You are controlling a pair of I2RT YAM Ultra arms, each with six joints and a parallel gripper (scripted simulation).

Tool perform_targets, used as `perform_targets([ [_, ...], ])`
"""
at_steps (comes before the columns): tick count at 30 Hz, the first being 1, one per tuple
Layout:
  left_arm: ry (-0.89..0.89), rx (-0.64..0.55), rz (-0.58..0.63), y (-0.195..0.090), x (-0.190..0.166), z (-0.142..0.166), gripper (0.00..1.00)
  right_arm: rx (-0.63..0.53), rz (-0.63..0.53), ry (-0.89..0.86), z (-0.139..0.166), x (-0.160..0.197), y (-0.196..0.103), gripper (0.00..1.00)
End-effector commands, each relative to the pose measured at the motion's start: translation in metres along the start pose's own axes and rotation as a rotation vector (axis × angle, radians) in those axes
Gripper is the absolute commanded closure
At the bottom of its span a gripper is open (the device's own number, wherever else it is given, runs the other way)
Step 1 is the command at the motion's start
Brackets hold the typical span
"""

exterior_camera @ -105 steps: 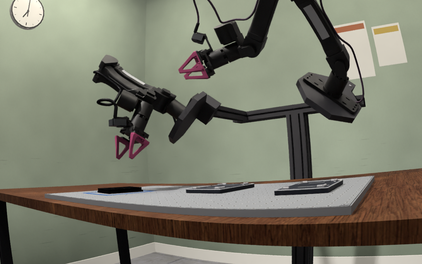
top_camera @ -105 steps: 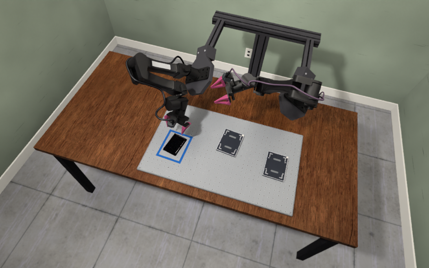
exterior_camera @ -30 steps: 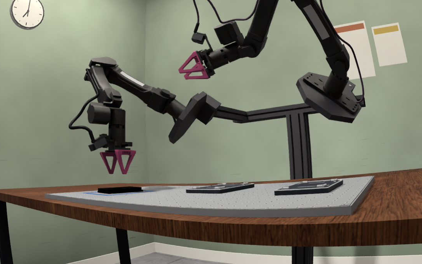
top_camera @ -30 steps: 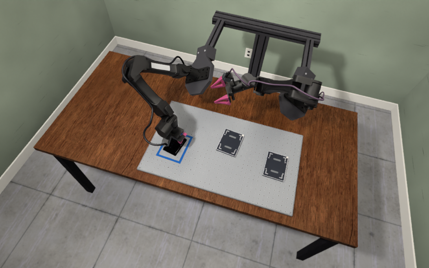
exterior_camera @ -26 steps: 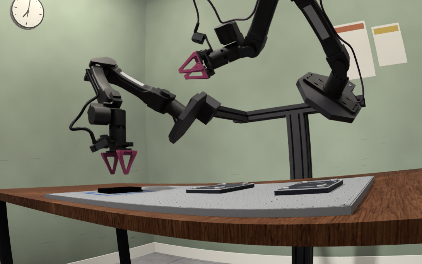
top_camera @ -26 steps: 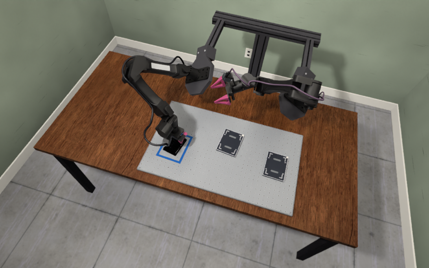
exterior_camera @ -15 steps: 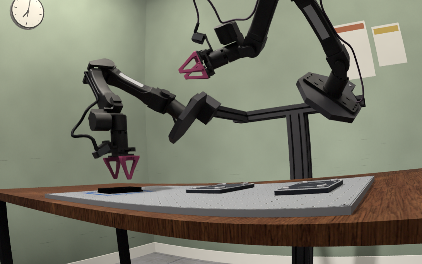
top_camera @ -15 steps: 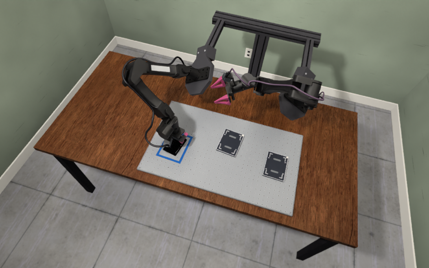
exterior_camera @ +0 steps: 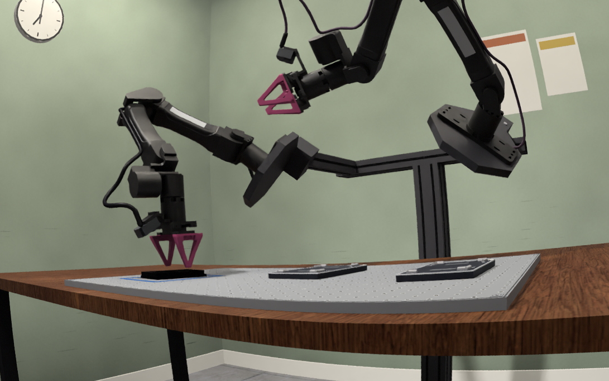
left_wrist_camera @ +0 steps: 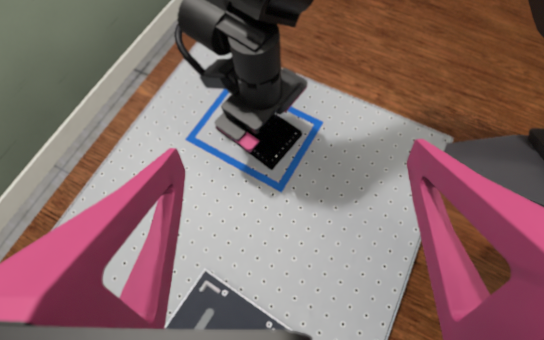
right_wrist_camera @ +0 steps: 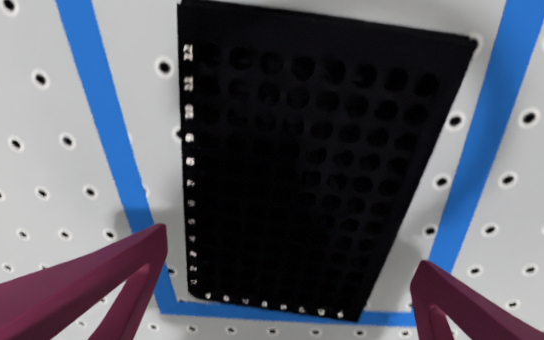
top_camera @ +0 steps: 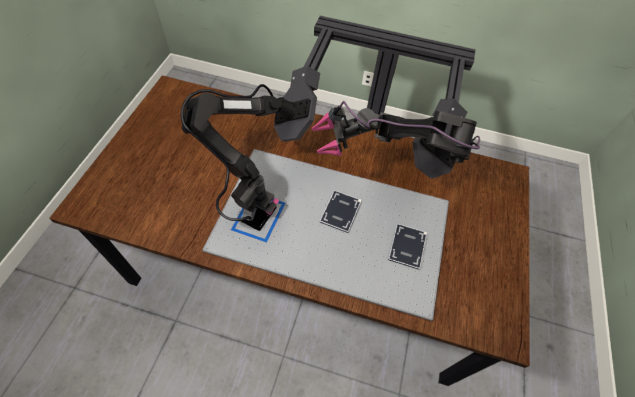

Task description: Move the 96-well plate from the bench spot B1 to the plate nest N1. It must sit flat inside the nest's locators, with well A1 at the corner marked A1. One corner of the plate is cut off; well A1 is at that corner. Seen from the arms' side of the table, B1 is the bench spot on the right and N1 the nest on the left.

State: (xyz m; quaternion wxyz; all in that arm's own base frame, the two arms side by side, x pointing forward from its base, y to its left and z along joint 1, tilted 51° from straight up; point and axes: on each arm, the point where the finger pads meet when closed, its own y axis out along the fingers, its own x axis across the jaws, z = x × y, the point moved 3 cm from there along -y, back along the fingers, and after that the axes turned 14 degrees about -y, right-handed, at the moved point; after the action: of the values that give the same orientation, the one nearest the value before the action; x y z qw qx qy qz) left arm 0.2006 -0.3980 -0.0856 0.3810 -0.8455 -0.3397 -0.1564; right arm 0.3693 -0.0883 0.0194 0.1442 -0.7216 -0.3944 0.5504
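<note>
The black 96-well plate (top_camera: 260,220) (exterior_camera: 171,274) (right_wrist_camera: 290,165) lies flat inside the blue outline of B1 (top_camera: 275,221) (right_wrist_camera: 110,135), turned slightly against it. Its cut corner, with A1, is at the lower left in the right wrist view. My right gripper (exterior_camera: 178,265) (right_wrist_camera: 290,255) is open, pointing down just above the plate, its fingertips on either side in the right wrist view. My left gripper (top_camera: 316,139) (exterior_camera: 263,107) is open and empty, high near the table's back edge. Nest N1 (top_camera: 408,245) (exterior_camera: 439,277) is empty; its white A1 mark is at the upper right in the top view.
A second, empty nest (top_camera: 340,212) (exterior_camera: 297,275) (left_wrist_camera: 235,312) lies between B1 and N1. The grey perforated board (top_camera: 309,257) (exterior_camera: 368,293) carries both nests and B1. The arms' mounting plates and black frame (top_camera: 383,84) stand at the back.
</note>
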Motion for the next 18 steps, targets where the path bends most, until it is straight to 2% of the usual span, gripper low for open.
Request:
perform_targets([
  [1, -0.011, -0.024, 0.021, -0.003, -0.005, -0.010, 0.00, -0.051, -0.002, 0.018, -0.020, -0.002, 0.004, 0.00],
  [11, -0.011, -0.024, 0.021, -0.003, -0.005, -0.010, 0.00, -0.051, -0.002, 0.018, -0.020, -0.002, 0.016, 0.00],
  [18, -0.011, -0.024, 0.021, -0.003, -0.005, -0.010, 0.00, -0.060, -0.003, 0.018, -0.022, -0.002, 0.013, 0.00],
])
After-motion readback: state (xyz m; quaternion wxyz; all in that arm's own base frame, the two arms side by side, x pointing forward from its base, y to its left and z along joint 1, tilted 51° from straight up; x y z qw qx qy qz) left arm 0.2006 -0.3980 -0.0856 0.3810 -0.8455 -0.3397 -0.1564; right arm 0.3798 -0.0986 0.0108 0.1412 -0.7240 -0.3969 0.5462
